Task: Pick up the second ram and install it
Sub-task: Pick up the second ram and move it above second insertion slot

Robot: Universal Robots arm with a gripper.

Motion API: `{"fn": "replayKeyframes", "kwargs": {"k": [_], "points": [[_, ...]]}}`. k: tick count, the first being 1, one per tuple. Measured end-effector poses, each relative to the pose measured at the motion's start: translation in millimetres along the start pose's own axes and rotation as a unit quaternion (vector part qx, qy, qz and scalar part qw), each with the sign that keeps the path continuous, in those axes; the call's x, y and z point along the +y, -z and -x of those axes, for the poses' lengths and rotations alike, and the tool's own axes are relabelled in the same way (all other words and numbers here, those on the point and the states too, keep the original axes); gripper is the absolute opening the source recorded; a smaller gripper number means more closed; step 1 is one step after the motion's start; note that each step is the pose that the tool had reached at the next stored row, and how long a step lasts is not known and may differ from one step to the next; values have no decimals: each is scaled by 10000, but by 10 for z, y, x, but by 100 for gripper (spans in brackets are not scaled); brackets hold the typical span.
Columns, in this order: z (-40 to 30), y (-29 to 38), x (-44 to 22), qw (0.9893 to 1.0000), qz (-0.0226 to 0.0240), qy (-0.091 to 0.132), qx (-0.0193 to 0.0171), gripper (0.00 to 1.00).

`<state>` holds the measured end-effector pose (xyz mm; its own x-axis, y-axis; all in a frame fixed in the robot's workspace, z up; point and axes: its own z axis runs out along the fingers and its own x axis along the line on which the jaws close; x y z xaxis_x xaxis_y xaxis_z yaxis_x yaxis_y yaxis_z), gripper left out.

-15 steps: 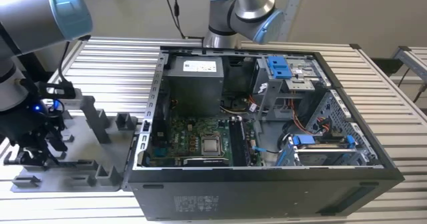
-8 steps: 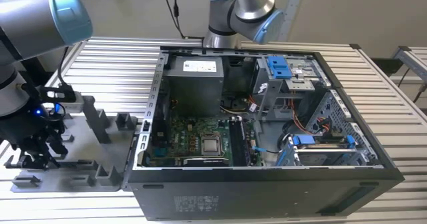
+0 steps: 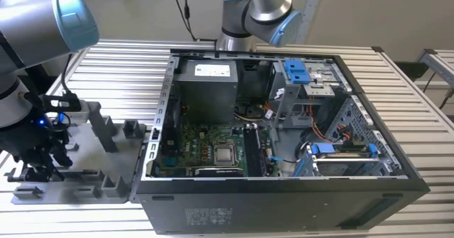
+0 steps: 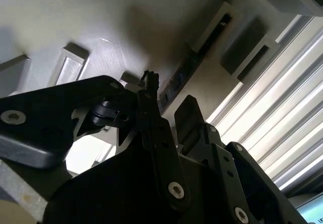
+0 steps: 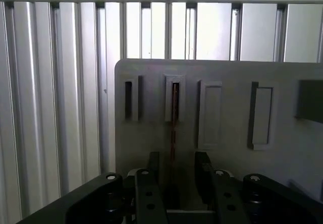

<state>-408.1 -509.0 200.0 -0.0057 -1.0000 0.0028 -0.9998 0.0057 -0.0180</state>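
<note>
The second ram [image 5: 174,113] stands on its edge in a slot of the grey holder plate [image 5: 227,72]. In the first wrist view it is a thin dark line. In the second wrist view the ram [image 4: 194,57] shows as a dark stick with small chips. My gripper [image 5: 176,166] is open, its two black fingers [image 5: 153,166] on either side of the stick's near end with a gap on each side. In the exterior view the gripper [image 3: 44,161] hangs low over the holder plate [image 3: 95,158] at the exterior view's left.
An open computer case [image 3: 284,206] lies to the right of the holder plate, with the motherboard [image 3: 212,147], its memory slots [image 3: 253,149] and blue drive clips [image 3: 296,70] inside. Other slots and raised blocks [image 5: 261,115] sit on the plate. A second arm [image 3: 259,9] stands behind the case.
</note>
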Motion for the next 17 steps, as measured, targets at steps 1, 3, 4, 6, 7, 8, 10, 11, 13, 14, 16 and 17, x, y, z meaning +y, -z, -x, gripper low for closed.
{"fn": "replayKeyframes", "kwargs": {"k": [1,3,4,6,7,8,10,11,13,14,16,17], "points": [[0,0,0,10000,0,0,0,42],[0,0,0,10000,0,0,1,42],[0,-1,0,10000,0,0,0,42],[0,-2,0,10000,0,0,0,42],[0,-2,0,10000,-1,0,0,40],[0,-2,0,10000,0,0,0,40],[0,-3,0,10000,0,0,0,34],[0,-3,0,10000,0,0,0,34],[0,-4,0,10000,-1,0,0,27],[0,-4,0,10000,-1,0,0,27],[0,-4,0,10000,0,0,0,27],[0,-4,0,10000,-1,1,0,24]]}}
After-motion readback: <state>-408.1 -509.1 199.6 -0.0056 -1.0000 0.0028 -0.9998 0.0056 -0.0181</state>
